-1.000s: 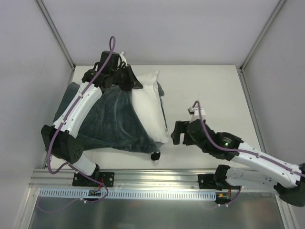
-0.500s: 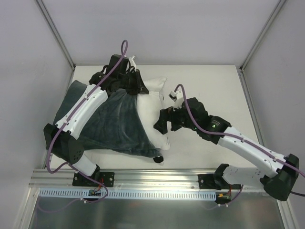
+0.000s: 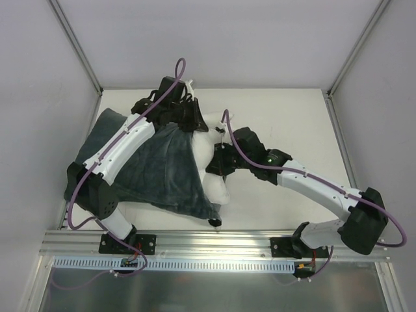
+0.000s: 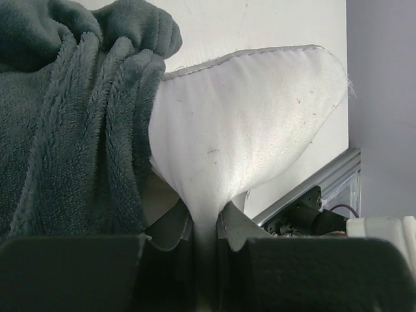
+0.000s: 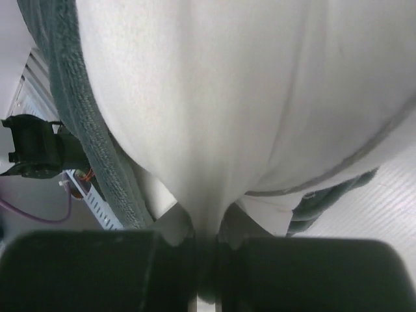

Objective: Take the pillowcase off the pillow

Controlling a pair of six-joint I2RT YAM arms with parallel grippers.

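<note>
Pillow (image 3: 218,188): its right part is held up off the counter (image 3: 286,117), its white cloth showing bare between my two arms.
Pillowcase (image 3: 156,166): the dark plush cover is wrapping the pillow's left part, bunching beside the bare white cloth.
Left pincer (image 4: 205,221): I am pinching a white corner of the pillow at its far edge, fingers closed on the cloth.
Right pincer (image 5: 207,229): I am clamping a fold of white pillow cloth on the pillow's right side, just beside the pillowcase's edge.

light: bright, even | shadows: soft | wrist views: near edges blurred
</note>
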